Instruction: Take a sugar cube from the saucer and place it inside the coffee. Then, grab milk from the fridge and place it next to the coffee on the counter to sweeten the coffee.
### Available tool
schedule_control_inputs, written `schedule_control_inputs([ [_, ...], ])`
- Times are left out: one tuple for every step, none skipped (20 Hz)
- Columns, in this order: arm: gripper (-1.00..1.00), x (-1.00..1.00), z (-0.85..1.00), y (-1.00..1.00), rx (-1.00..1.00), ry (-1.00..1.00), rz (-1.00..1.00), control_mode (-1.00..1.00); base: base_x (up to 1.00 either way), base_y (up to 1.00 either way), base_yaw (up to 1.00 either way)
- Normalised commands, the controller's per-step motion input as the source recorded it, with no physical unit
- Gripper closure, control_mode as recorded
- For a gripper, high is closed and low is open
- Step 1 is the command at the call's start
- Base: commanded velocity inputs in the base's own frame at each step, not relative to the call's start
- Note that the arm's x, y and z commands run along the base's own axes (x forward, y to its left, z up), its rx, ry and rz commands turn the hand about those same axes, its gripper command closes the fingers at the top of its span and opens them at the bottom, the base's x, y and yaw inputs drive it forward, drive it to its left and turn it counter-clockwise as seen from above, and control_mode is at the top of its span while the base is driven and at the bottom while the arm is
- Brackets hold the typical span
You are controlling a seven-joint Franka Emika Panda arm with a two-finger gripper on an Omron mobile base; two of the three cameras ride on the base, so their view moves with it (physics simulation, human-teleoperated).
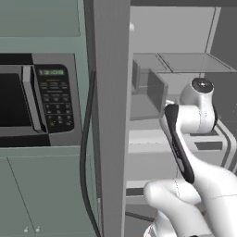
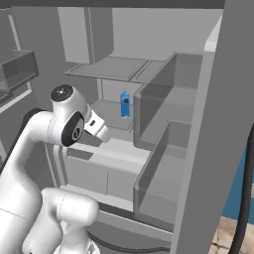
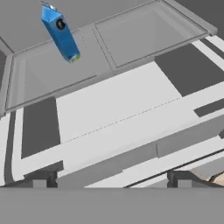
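One carton matters at this moment: the milk (image 2: 125, 103), a slim blue box with a paler slanted top and a small dark round mark near that top, standing upright on a pale grey shelf (image 2: 111, 111) deep inside the open fridge (image 2: 168, 129). In the hand view the same carton sits at the upper left, tilted across the picture because the camera rolls with the hand, with a greenish touch at its lower end. It stands alone on the shelf, apart from the walls and from the glass-like shelf above it. Judging from this, the sugar part of the task is not the work in hand; the robot is on the second part, reaching into the fridge for the milk. The claw (image 3: 109, 179) hangs low over the white ledges and drawers below the shelf, well apart from the carton, and its two dark fingertips (image 3: 40, 178) stand wide apart with nothing between them. The next move seems to call for lifting and advancing the hand toward the back shelf, squaring the claw to the narrow sides of the carton, then closing on its middle so it does not tip. Outside the fridge, to the left of its grey side wall, a black-fronted microwave (image 1: 37, 99) with a keypad sits among grey-green cabinet fronts.
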Motion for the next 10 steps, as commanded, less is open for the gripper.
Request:
schedule_control_inputs([
  [-1.00,0.81,0.17,0.00,-0.13,-0.07,0.00,-1.00,0.00,0.00,0.00],
  [-1.00,0.79,0.19,0.00,-0.11,-0.08,0.00,-1.00,0.00,0.00,0.00],
  [-1.00,0.84,0.23,0.00,-0.11,-0.08,0.00,-1.00,0.00,0.00,0.00],
  [-1.00,0.91,0.27,0.00,-0.07,-0.04,0.01,-1.00,0.00,0.00,0.00],
  [-1.00,0.84,0.27,0.00,-0.04,-0.01,0.02,-1.00,0.00,0.00,0.00],
  [-1.00,0.94,0.24,0.00,-0.02,0.00,0.04,-1.00,0.00,0.00,0.00],
  [-1.00,0.96,0.19,0.00,-0.02,0.00,0.07,-1.00,0.00,0.00,0.00],
  [-1.00,0.83,0.14,0.00,-0.02,0.00,0.08,-1.00,0.00,0.00,0.00],
  [-1.00,0.69,0.03,0.00,0.00,0.00,0.11,-1.00,0.00,0.00,0.00],
  [-1.00,0.65,0.00,0.00,0.00,0.00,0.14,-1.00,0.00,0.00,0.00],
])
